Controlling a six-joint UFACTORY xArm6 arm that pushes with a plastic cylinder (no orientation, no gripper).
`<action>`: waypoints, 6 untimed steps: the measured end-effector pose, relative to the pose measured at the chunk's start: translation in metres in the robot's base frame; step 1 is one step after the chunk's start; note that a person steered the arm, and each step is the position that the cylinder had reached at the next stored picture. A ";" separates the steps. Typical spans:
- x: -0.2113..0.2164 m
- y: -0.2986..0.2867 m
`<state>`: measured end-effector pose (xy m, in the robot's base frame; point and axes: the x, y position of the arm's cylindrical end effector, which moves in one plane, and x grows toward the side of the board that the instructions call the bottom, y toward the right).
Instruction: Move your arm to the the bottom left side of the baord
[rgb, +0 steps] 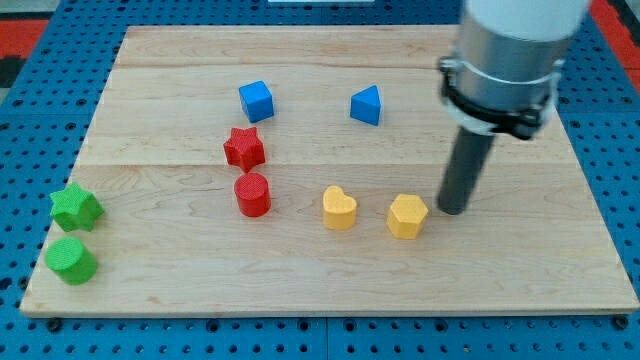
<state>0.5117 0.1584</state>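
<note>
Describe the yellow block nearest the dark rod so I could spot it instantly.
Start at the wooden board and find my tip, right of centre. Just to its left in the view sits the yellow hexagonal block, almost touching it. Its neighbour further left, the yellow heart block, is rounded and lobed, while this one has flat sides.

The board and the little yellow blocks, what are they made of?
The board looks like pale wood: you can see grain lines and seams between planks, with a smooth matte finish. The yellow heart and yellow hexagon block look like solid-coloured matte plastic, though painted wood can't be ruled out. My tip sits just right of the hexagon block.
</note>
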 end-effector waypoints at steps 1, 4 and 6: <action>0.073 0.022; 0.107 -0.123; 0.106 -0.268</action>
